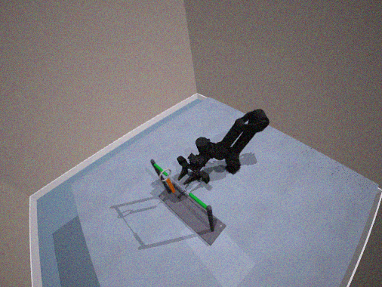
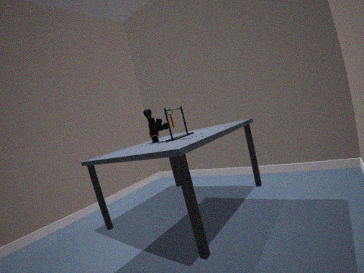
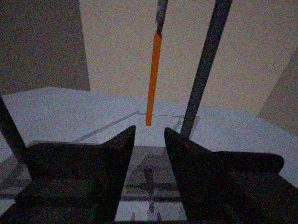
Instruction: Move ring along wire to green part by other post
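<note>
Hanging: ring (image 1: 164, 174) is seen on the green wire part (image 1: 160, 168) beside the far post (image 1: 155, 168).
Handle: orange handle (image 3: 153, 80) is hung straight down, ahead of the tool.
Tool: tool (image 3: 149, 136) is held partly open, nothing gripped, short of the handle.
Counter: frame base (image 1: 196, 220) is rested on the counter (image 2: 216, 131).

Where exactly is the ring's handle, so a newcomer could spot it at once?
On the table a grey base plate carries two dark posts joined by a wire with green ends. Near the far post, a pale ring hangs on the green part, and the handle hangs below it. It is the only orange thing there, a thin straight bar in front of the open tool.
</note>
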You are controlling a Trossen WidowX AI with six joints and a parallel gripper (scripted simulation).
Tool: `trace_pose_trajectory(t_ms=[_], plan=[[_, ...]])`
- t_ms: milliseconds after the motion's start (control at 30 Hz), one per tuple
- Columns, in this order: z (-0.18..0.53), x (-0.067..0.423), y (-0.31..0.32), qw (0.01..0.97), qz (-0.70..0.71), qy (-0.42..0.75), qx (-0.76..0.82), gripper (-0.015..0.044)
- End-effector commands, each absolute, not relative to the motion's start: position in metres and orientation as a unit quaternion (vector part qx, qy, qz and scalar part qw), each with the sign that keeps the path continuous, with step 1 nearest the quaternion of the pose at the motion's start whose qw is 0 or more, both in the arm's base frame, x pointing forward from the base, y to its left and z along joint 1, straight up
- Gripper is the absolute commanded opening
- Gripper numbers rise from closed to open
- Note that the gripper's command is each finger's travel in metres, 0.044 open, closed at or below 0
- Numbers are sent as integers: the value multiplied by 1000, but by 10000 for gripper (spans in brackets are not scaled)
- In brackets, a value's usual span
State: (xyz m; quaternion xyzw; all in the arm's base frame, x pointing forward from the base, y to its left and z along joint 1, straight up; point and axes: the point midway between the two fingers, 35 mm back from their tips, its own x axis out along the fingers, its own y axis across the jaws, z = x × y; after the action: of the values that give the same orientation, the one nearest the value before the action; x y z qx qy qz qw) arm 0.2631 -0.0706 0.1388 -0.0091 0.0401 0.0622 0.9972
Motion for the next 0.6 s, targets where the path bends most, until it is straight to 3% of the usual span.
trace_pose_trajectory(t_ms=[0, 567], plan=[[140, 266, -71, 997, 60, 38, -8, 160], [142, 290, -71, 997, 60, 37, -8, 160]])
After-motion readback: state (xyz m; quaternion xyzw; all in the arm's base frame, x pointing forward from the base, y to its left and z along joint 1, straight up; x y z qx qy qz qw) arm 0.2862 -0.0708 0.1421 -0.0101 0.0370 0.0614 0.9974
